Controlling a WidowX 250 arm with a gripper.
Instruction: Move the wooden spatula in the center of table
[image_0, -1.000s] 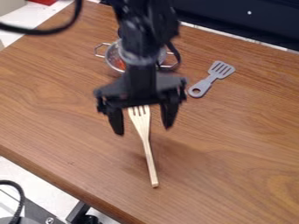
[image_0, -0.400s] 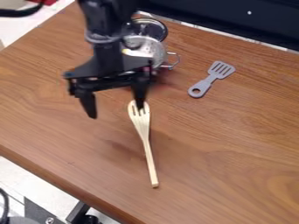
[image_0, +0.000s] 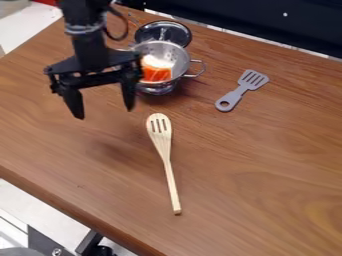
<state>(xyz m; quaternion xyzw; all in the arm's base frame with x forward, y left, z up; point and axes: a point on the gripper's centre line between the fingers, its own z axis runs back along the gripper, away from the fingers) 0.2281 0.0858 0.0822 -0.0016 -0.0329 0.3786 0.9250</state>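
The black gripper (image_0: 103, 112) hangs at the upper left over the table, its two fingers spread wide with nothing between them. To its lower right the wooden spatula (image_0: 164, 152) lies flat on the wooden table (image_0: 267, 165), near the middle of the view. Its slotted head points up toward the colander and its handle end points down toward the front. Gripper and spatula are apart.
Behind the gripper's right side stands a metal colander (image_0: 179, 59) with an orange piece (image_0: 156, 73) inside and a dark round lid or pan (image_0: 175, 32) behind it. A grey slotted spatula (image_0: 243, 89) lies at the right.
The gripper has moved left and somewhat up in the view, away from over the wooden spatula's head, uncovering the colander. The wooden spatula has stayed in place.
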